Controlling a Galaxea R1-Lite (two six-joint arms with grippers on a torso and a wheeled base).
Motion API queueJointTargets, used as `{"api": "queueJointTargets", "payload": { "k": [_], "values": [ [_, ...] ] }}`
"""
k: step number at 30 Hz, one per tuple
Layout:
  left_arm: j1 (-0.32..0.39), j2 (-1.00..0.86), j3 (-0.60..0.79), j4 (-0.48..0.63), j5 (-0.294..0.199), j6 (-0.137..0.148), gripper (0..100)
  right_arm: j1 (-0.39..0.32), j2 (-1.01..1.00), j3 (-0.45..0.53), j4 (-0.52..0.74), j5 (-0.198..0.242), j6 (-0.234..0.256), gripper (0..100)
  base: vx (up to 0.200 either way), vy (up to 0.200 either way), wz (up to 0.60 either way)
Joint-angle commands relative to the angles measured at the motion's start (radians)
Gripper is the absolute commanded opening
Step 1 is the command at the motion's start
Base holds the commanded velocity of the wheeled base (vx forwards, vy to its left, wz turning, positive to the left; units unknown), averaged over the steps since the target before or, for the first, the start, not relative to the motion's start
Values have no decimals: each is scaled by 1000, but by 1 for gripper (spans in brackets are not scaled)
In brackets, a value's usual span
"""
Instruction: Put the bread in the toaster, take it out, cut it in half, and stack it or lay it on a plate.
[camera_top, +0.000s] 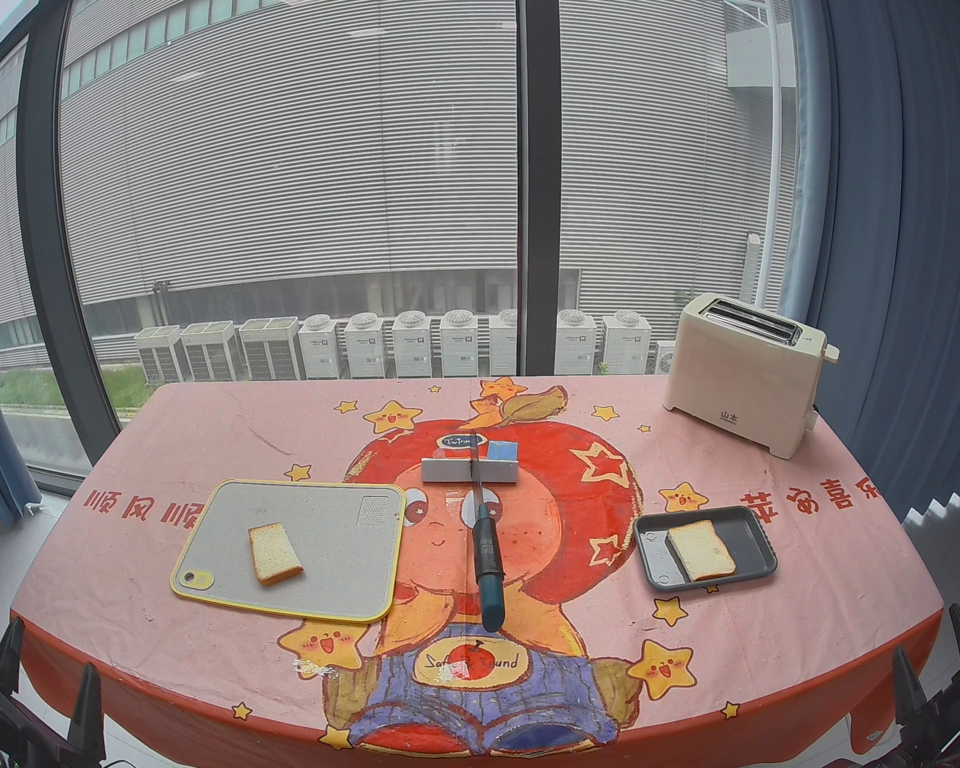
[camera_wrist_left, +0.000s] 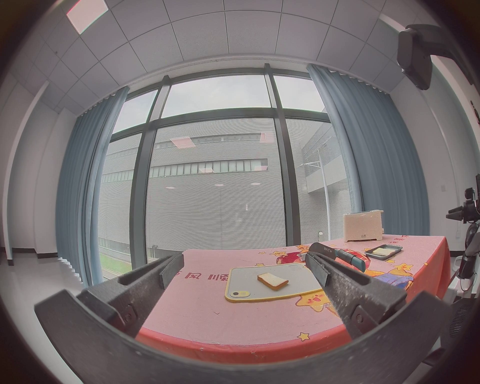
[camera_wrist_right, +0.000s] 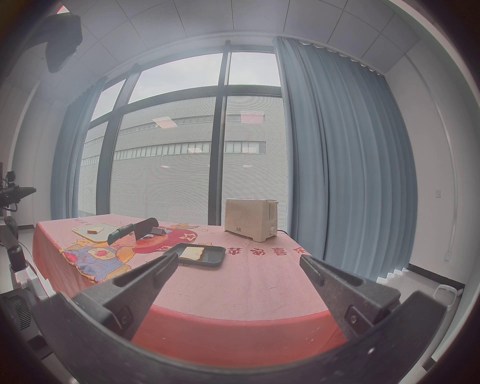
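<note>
Two grippers, both empty, jaws spread wide. The left gripper sits off the table's front-left corner and the right gripper off its front-right corner. Neither touches anything.

Nearest the left gripper is the cutting board, by the front-left edge. The left half-slice lies flat on it, towards its left side. At table centre is the knife, handle towards the front edge, blade propped on the knife rest. The dark plate is near the right edge with the right half-slice flat inside it. The toaster stands at the far right corner; no bread shows in its slots.

Progress (judgement): toasting and cutting look finished, and one half is plated. Left to do: carry the left half-slice across to the plate, stacked or alongside.

Bread: both pieces rectangular, pale crumb, tan crust rim, only faintly browned. They look thin, light and easily crushed.
</note>
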Motion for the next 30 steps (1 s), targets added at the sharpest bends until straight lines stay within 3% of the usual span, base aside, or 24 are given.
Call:
{"api": "queueJointTargets", "payload": {
  "k": [1, 5, 11, 23, 30],
  "values": [
    [0, -16, 18, 3, -2, 2, 100, 0, -15, 16, 0, -1, 0, 100, 0, 0, 0],
    [-2, 10, 18, -26, -2, 2, 100, 0, -15, 16, -2, -1, 0, 100, 0, 0, 0],
    [-5, 185, 18, -186, -5, 0, 100, 0, -15, 16, 0, -1, 0, 100, 0, 0, 0],
    [-14, 341, 18, -250, -33, 14, 100, 0, -15, 16, 0, 1, 0, 100, 0, 0, 0],
    [-14, 482, 18, -396, -33, 14, 100, 0, -15, 16, 0, 1, 0, 100, 0, 0, 0]
  ]
}}
